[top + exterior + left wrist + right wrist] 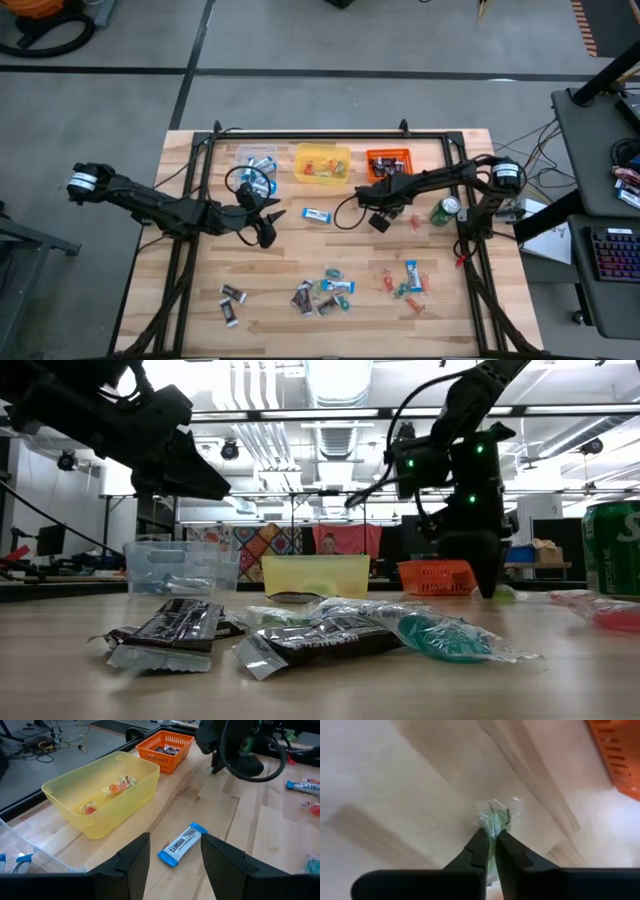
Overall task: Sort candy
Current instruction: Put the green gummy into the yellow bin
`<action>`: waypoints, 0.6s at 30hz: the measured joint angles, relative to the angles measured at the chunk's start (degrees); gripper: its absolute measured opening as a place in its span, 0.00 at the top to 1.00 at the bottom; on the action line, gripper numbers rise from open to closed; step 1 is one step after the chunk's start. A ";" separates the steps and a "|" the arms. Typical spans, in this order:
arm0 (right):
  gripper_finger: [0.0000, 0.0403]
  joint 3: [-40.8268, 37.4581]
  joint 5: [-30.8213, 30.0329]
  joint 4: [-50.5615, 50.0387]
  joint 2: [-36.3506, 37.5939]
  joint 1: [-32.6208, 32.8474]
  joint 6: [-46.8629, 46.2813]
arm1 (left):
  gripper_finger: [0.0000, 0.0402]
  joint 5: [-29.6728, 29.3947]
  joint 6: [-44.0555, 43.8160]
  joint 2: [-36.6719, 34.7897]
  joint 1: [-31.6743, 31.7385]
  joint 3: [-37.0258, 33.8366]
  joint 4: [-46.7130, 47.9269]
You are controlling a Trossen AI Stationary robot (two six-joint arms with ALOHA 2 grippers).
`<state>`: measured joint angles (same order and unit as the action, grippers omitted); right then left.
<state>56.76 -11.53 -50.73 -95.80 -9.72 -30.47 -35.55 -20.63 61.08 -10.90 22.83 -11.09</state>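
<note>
My right claw (491, 836) is clenched on a small green candy (496, 817) down on the counter (300, 255) — just beside the orange tub (389, 162). My left claw (175, 851) hangs released above a blue-and-white candy (182, 844).

high: overhead, straight down, whole table (200, 330) | low: tabletop level, close behind candy (330, 635) | left wrist: near, facing yellow tub (107, 795), shared with high and low | right wrist: very close to tabletop
</note>
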 joint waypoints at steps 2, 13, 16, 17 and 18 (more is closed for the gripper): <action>0.97 0.09 0.63 0.40 1.26 0.65 0.57 | 0.60 0.02 -0.46 0.02 0.00 0.00 0.00; 0.98 0.06 7.74 23.47 10.51 6.12 6.65 | 0.60 0.11 -6.08 0.55 -1.78 0.00 -0.17; 0.98 -0.71 7.74 35.41 10.94 7.80 11.45 | 0.60 0.15 -7.43 0.55 -3.28 0.00 -0.58; 0.98 -1.35 8.12 40.39 10.87 8.37 13.79 | 0.60 0.14 -7.78 0.55 -3.88 0.00 -0.66; 0.98 -2.15 9.48 45.79 10.60 8.87 16.20 | 0.60 0.15 -8.12 0.55 -4.55 0.00 -0.93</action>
<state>54.60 -2.05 -4.94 -85.19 -0.85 -14.28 -35.40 -28.75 61.63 -15.44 22.83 -12.02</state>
